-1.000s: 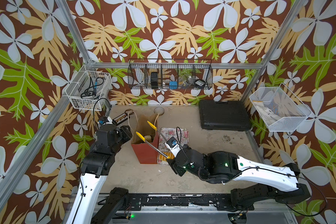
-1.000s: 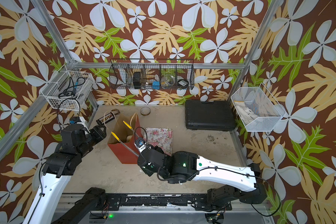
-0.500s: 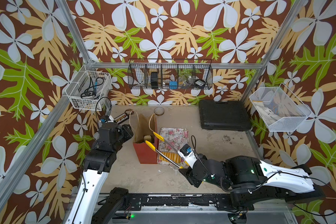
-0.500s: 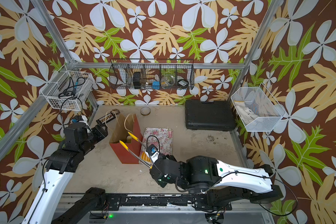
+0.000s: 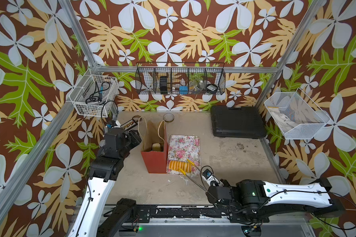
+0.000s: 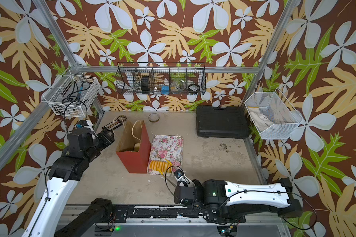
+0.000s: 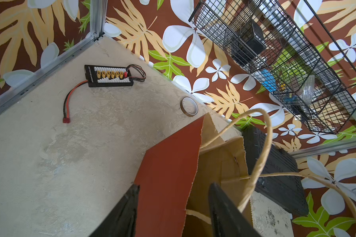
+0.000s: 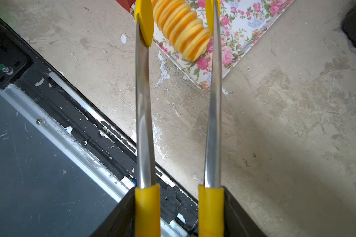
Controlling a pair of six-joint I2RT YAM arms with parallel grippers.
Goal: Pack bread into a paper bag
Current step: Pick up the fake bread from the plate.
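**Left gripper** (image 7: 174, 185): fingers partly apart, beside the bag (image 5: 154, 162) and clear of it, not holding its mouth.

**Right gripper** (image 8: 178, 189): closed on the handles of the tongs (image 8: 143, 112). The tong arms stand apart on either side of the loaf (image 8: 179, 28), placed for a squeeze.

**Loaf:** lies on the near end of the tray (image 8: 245, 30), just beside the bag.

**Unclear:** the tong tips are cut off in the right wrist view, so I cannot confirm contact. One pale piece (image 5: 157, 146) shows inside the bag; anything deeper is hidden.
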